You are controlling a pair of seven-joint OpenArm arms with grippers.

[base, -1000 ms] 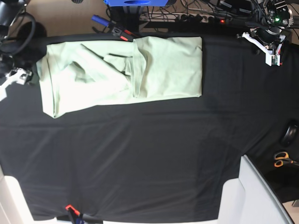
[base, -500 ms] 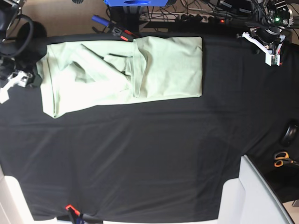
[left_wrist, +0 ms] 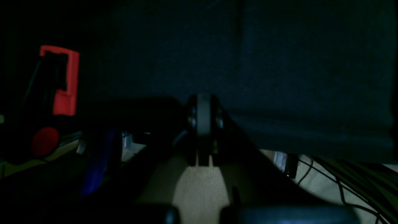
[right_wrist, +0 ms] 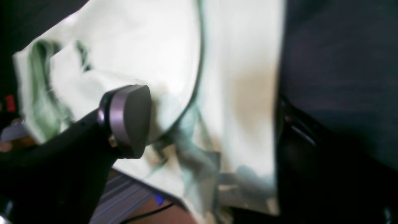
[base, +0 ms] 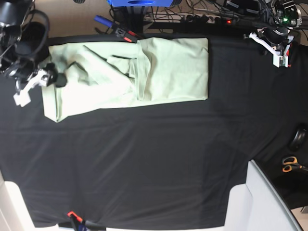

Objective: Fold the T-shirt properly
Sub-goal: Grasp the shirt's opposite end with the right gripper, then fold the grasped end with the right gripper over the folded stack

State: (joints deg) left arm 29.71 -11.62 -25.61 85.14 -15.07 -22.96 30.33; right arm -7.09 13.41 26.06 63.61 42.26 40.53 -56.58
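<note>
T-shirt (base: 127, 74): partly folded, at the table's (base: 159, 159) far edge. Right gripper (base: 48, 78): has moved in over the shirt's sleeve end, fingers spread, grasping nothing; next fold looks imminent. Left gripper (base: 280, 57): well off the shirt, unmoved, clenched empty.

You see the T-shirt (base: 126, 76), pale mint-green, lying flat on the black cloth near the far edge in the base view. It is partly folded into a long band, with one panel lapped over its middle and creases bunched at its left end.
</note>
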